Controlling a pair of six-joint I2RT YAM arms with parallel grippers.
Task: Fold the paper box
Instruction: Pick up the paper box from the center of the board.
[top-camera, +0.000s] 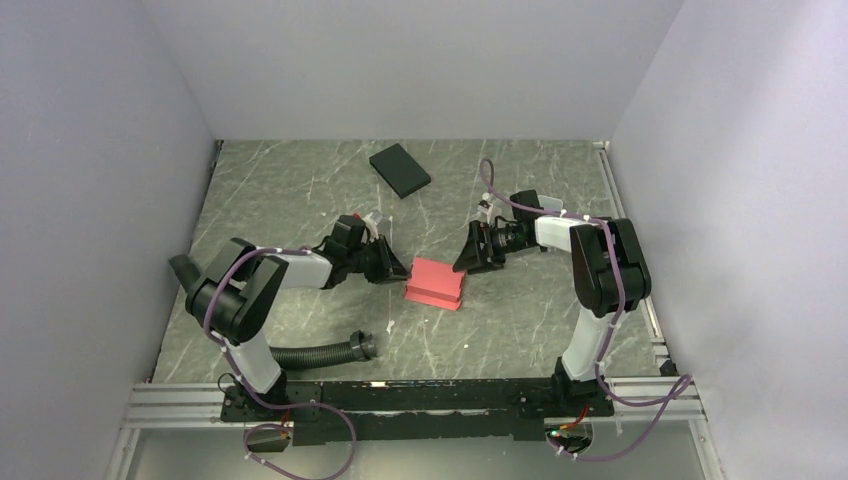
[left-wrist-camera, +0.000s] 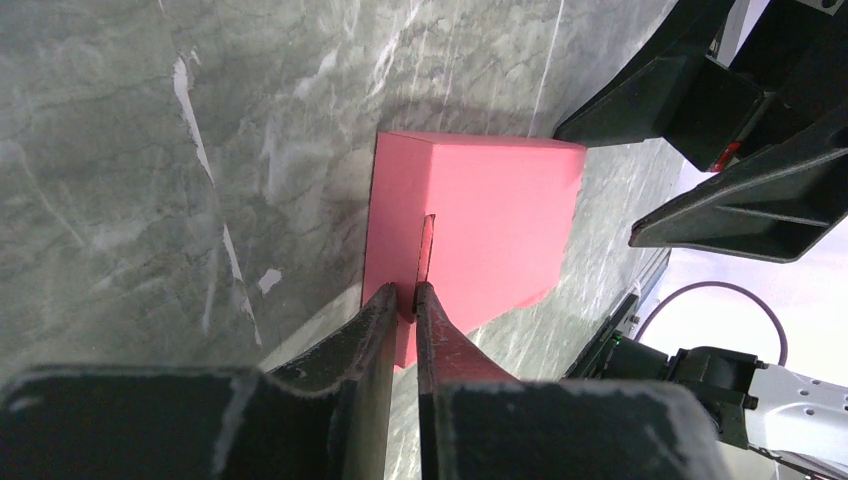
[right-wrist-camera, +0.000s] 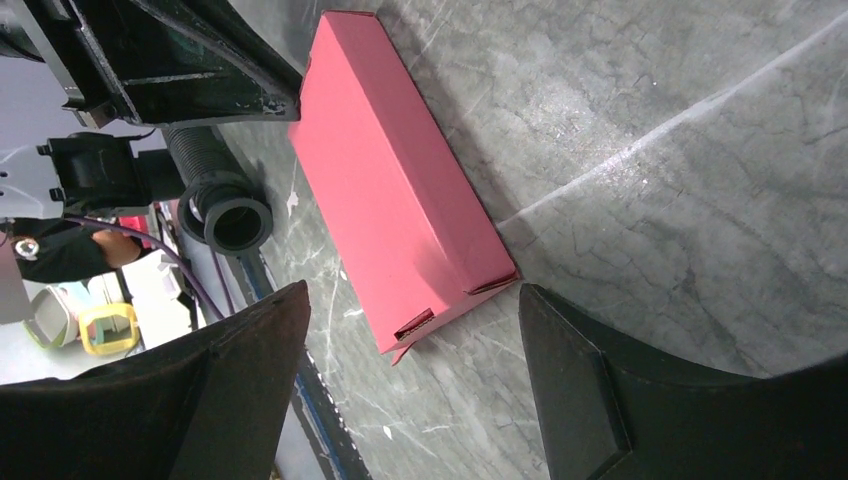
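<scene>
The paper box (top-camera: 436, 283) is a pinkish-red, flat, not yet fully closed rectangular box lying on the marble table between the two arms. My left gripper (top-camera: 398, 270) is at its left end. In the left wrist view the left gripper (left-wrist-camera: 413, 295) is shut on a thin edge of the paper box (left-wrist-camera: 480, 220), beside a slit. My right gripper (top-camera: 468, 262) is at the box's right end. In the right wrist view the right gripper (right-wrist-camera: 411, 292) is open wide, its fingers (right-wrist-camera: 250, 350) apart from the paper box (right-wrist-camera: 390, 190), whose near end with a tucked flap lies just ahead of them.
A black flat box (top-camera: 400, 170) lies at the back of the table. A black corrugated hose (top-camera: 320, 352) lies near the left arm's base, with its open mouth (right-wrist-camera: 238, 222) close to the box. An aluminium rail (top-camera: 420, 395) runs along the near edge. Grey walls enclose three sides.
</scene>
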